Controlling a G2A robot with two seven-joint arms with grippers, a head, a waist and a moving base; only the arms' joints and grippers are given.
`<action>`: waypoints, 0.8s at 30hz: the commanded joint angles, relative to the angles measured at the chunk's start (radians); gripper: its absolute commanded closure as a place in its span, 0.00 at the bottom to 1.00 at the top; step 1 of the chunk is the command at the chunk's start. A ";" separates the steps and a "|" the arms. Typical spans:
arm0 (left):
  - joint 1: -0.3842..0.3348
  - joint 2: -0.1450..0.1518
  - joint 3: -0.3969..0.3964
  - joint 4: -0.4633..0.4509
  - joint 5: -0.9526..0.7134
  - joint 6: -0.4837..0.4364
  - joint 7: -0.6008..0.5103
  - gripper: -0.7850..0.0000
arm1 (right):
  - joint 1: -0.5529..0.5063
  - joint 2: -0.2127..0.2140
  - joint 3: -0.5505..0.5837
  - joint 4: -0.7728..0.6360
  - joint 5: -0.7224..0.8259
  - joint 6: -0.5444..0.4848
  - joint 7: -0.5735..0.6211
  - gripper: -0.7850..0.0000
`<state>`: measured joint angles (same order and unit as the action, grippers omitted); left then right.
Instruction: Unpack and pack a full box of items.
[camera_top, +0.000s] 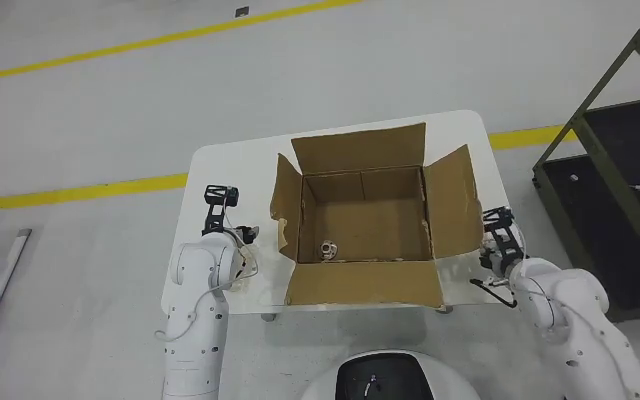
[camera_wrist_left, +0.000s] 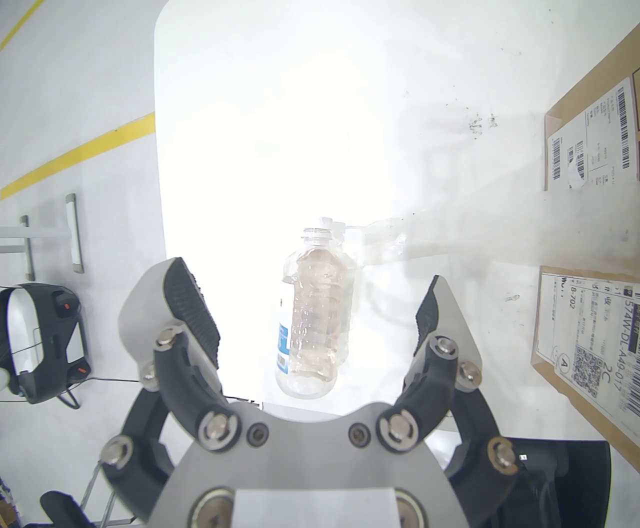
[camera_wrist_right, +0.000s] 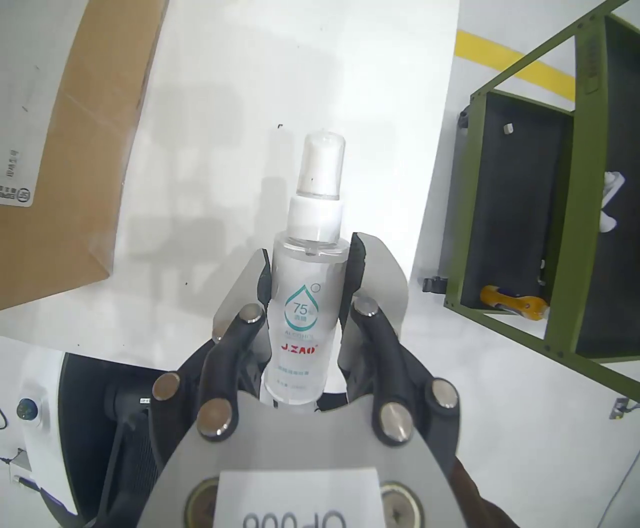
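Cardboard box, brown and matte, sits mid-table with all four flaps folded out. Its floor is almost bare: one small pale rounded thing lies against the near wall, too small to name. From that, unpacking looks nearly done, with the whole repacking half ahead. On the white table, left of the box, lies a clear plastic bottle. It is ribbed, capped and thin-walled, with a blue-edged label and its neck pointing far. The left gripper hangs over it with jaws spread wide, its ridged black pads apart from the bottle's sides. Right of the box, the right gripper is clamped on a spray bottle. This is a smooth, straight cylinder of clear plastic with a white collar and a see-through domed cap, held over the glossy tabletop beside the right flap. It probably goes down on the table next.
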<state>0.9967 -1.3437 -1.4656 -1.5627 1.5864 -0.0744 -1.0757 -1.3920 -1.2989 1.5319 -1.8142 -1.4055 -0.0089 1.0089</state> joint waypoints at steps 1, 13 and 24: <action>0.000 0.000 0.000 0.000 0.000 0.000 0.000 0.00 | 0.009 0.000 -0.008 0.023 0.008 -0.005 -0.004 1.00; 0.000 0.000 0.000 0.000 0.000 0.000 0.000 0.00 | 0.040 0.001 -0.020 0.089 0.069 -0.018 -0.013 0.83; 0.000 0.000 0.000 0.000 0.000 0.000 0.000 0.00 | 0.052 0.005 -0.027 0.105 0.076 -0.023 -0.005 0.58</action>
<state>0.9967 -1.3437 -1.4656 -1.5627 1.5864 -0.0744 -1.0757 -1.3391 -1.2945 1.5041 -1.7073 -1.3307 -0.0311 1.0036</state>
